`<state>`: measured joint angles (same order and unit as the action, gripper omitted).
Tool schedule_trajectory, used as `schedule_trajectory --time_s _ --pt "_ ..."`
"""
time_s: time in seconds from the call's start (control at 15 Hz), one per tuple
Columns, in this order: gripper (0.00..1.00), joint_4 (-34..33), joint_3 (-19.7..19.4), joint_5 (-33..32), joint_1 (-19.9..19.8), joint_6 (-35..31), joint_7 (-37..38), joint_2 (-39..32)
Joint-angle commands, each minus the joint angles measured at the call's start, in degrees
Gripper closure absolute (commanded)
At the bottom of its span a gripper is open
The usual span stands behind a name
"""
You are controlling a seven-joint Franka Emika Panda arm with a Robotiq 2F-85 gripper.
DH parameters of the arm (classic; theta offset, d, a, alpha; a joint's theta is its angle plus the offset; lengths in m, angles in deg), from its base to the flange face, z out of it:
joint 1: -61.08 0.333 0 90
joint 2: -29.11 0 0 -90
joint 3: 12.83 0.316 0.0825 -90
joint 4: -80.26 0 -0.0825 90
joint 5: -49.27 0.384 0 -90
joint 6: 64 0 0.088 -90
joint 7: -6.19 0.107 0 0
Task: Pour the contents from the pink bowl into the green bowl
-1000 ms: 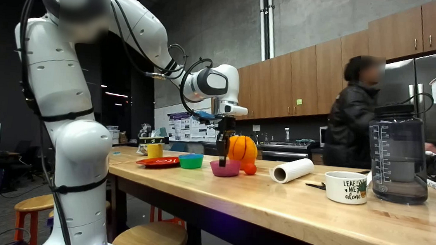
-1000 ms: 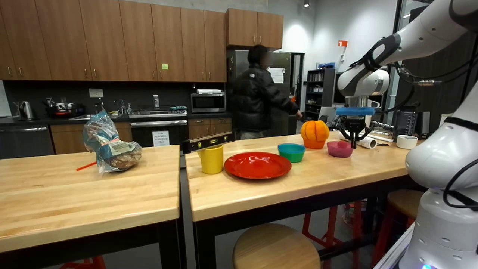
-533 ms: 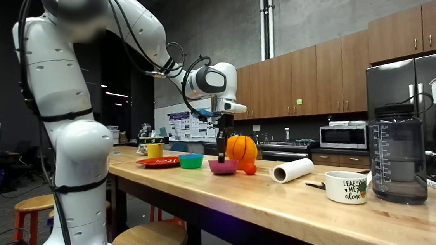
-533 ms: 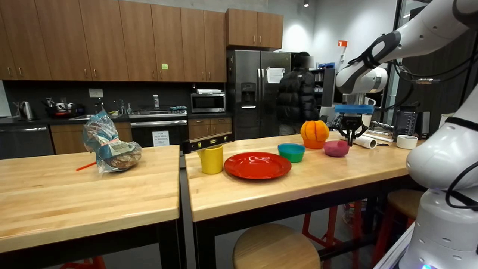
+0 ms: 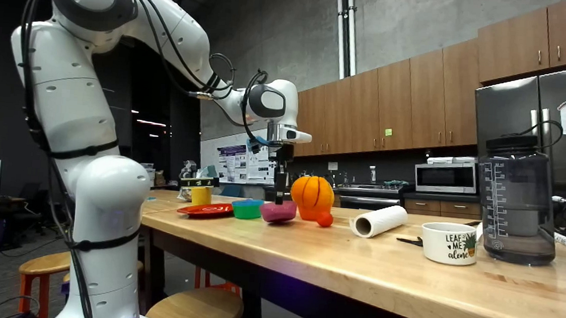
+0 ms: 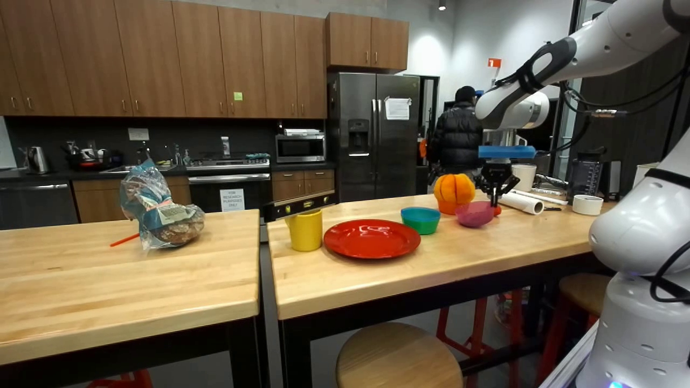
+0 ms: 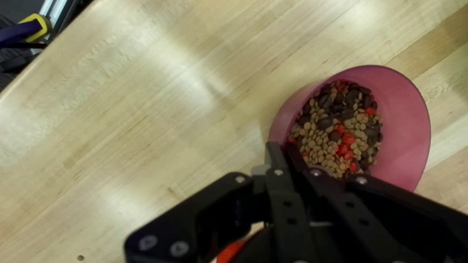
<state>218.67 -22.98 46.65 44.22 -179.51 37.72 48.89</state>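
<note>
I read "LEAF ME alone" on the white cup [image 5: 449,245], back from the near edge of the counter [image 5: 336,246]. Past the far right corner of the left-hand counter [image 6: 108,275], a sheet [image 6: 232,200] on the oven [image 6: 205,193] says "FOR RESEARCH PURPOSES ONLY"; the scale [image 5: 495,203] on the bottle [image 5: 521,218] is too small for me.

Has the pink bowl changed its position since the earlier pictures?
Yes: in both exterior views, the pink bowl has shifted toward the green bowl, which stayed still.

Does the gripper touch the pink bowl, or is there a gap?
Touching: the wrist view shows the gripper clamping the rim of the pink bowl between its fingers.
</note>
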Motion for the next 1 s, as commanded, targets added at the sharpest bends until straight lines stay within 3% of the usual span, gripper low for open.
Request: schedule_trajectory --time_s 0.0,0.4,0.47,0.67,0.93 --pt "0.99 -1.72 0.92 1.52 1.31 3.10 -5.31 2.18" --pt "0.99 -5.12 3.02 -0.76 2.33 8.54 -9.50 3.38" --pt "0.70 -5.14 3.41 -1.60 2.11 8.91 -8.98 3.14" --pt "0.59 -3.92 2.68 -1.26 1.84 7.49 -9.59 2.63" --pt "0.32 -1.99 1.57 0.07 1.65 4.35 -9.77 2.02"
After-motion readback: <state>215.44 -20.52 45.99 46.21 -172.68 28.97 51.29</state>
